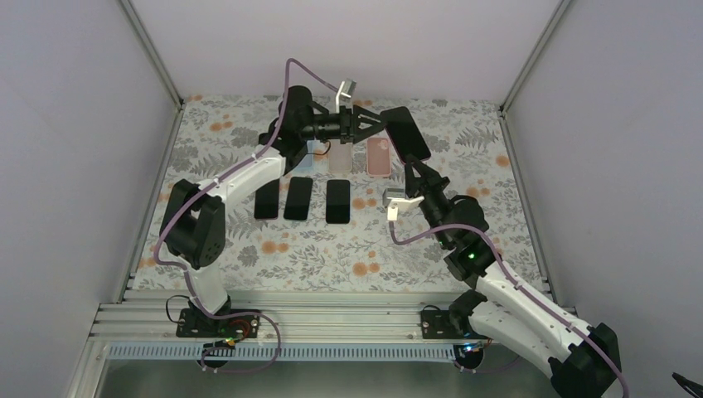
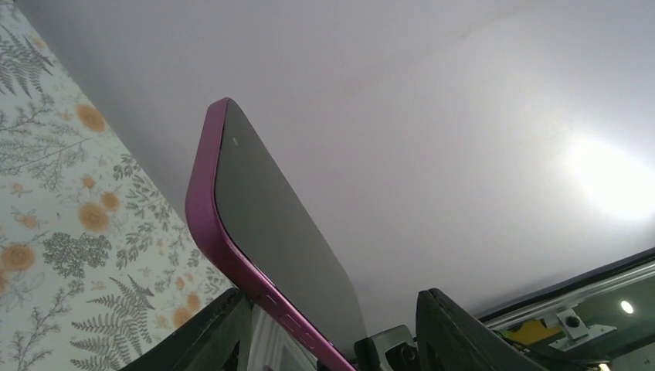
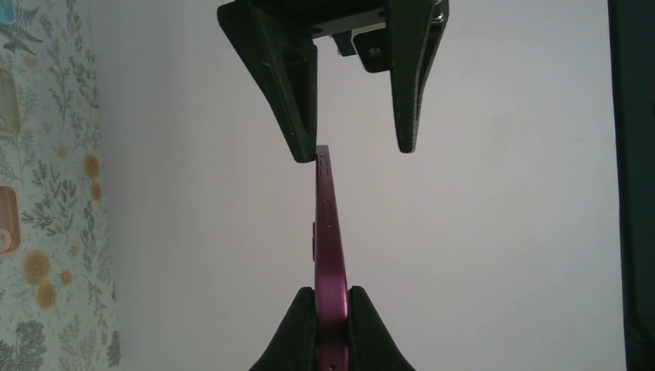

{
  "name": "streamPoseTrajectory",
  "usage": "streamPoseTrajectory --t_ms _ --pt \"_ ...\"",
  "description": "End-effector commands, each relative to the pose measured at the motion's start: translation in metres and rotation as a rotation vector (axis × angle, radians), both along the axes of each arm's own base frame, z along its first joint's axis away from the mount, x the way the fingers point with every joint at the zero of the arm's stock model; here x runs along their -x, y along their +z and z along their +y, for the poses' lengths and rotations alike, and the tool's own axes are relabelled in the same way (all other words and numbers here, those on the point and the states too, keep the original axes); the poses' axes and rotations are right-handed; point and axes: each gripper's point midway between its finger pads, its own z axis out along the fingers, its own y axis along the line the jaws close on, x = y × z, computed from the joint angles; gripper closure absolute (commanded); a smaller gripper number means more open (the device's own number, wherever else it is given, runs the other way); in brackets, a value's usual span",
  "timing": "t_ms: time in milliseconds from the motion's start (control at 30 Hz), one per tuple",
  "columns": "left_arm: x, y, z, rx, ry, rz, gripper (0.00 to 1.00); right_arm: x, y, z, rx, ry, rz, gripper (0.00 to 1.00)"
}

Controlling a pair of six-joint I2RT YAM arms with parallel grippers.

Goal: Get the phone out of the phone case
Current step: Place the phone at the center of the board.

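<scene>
1. Right wrist view, nearest: my right gripper (image 3: 330, 300) is clamped on the near end of the magenta phone case (image 3: 327, 232). The case is seen edge-on, held up in the air.
2. Beyond that: my left gripper (image 3: 355, 152) stands spread. One finger touches the case's far end and the other is apart, so it grasps nothing.
3. Risk: my right pads pinch only a narrow strip at one end. A sideways push from the left finger could pivot the case or slide it out.
4. Risk: if the left jaws pinch rim and phone (image 2: 286, 232) together, nothing separates. If the phone pops free unheld, it drops.
5. Left wrist view alone shows the dark screen seated inside the rim, so the phone is not out yet. Right wrist view alone shows the pinch and the side buttons.
6. Farthest, top view alone: both grippers hang over the table (image 1: 332, 257), near loose phones (image 1: 298, 197) and spare cases (image 1: 379, 156) that a drop might strike.
</scene>
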Motion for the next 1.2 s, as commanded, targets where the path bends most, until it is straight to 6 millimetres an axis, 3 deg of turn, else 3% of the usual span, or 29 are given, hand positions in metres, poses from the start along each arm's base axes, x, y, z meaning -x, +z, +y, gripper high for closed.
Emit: streamPoseTrajectory --t_ms 0,267,500,733,1000,1100,1167 --pt "0.002 0.0 -0.007 0.017 -0.021 -0.008 0.48 0.009 0.033 -0.003 -0.044 -0.008 -0.126 0.97" --pt "-0.002 -0.016 -0.01 0.006 -0.011 0.053 0.5 0.01 0.032 -0.002 -0.043 -0.012 -0.133 0.97" --pt "-0.002 -0.012 -0.013 0.017 -0.016 0.06 0.62 0.011 0.025 0.002 -0.021 -0.001 -0.135 0.96" --pt "-0.005 -0.018 -0.014 0.018 -0.009 0.089 0.68 0.013 0.02 0.005 -0.004 0.009 -0.144 0.97" --pt "-0.007 -0.024 -0.014 0.022 -0.006 0.12 0.91 0.015 0.018 0.007 0.0 0.018 -0.143 0.96" --pt "-0.007 -0.024 -0.013 0.021 -0.003 0.118 0.97 0.016 0.016 0.007 0.001 0.024 -0.136 0.86" --pt "-0.01 -0.022 -0.01 0.025 0.004 0.112 0.98 0.017 0.013 0.008 0.008 0.031 -0.121 0.66"
